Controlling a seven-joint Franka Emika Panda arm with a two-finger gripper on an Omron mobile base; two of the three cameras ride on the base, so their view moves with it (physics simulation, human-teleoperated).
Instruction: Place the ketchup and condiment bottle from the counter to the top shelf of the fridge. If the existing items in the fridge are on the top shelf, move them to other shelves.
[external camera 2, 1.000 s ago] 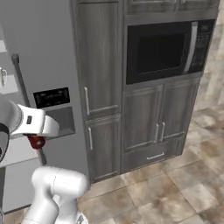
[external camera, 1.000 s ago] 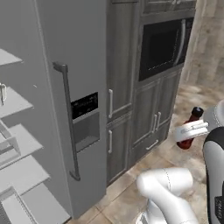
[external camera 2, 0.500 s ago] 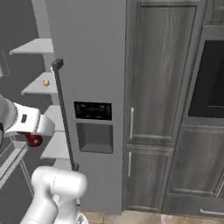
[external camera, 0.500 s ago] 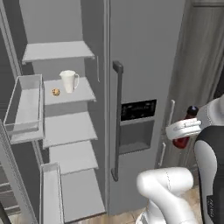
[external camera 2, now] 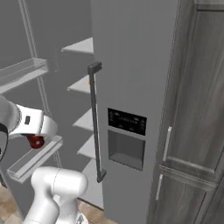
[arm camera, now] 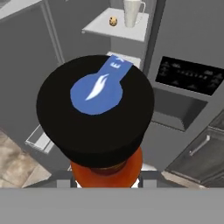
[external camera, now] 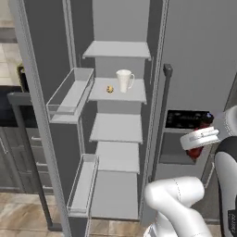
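Red ketchup bottle (external camera: 198, 149) sits clenched in the gripper (external camera: 200, 139), held in front of the fridge's closed right door beside the dispenser panel (external camera: 186, 119). The left door stands open; a white mug (external camera: 124, 80) and a small cookie (external camera: 109, 89) occupy the second shelf (external camera: 118, 95).
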